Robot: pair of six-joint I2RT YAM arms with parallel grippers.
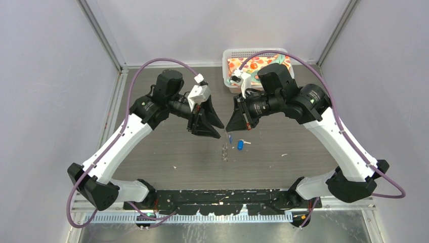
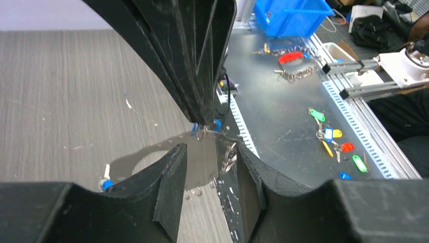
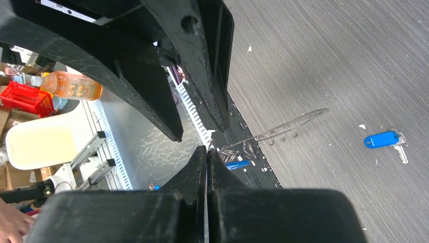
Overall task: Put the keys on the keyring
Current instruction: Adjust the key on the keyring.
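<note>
Nothing is seen threaded yet: one key (image 3: pixel 237 164) appears to be pinched by the closed right gripper (image 3: pixel 207 152) at the keyring (image 3: pixel 283 126), the left gripper (image 2: pixel 205 152) is held narrowly apart there, and the second key (image 3: pixel 383 139) is left on the table (image 3: pixel 329 50).

Overhead view looks down on the whole table (image 1: pixel 167 147); both close wrist views face its middle.

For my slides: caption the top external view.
Left gripper and right gripper meet above the keyring; a blue key lies loose.
</note>
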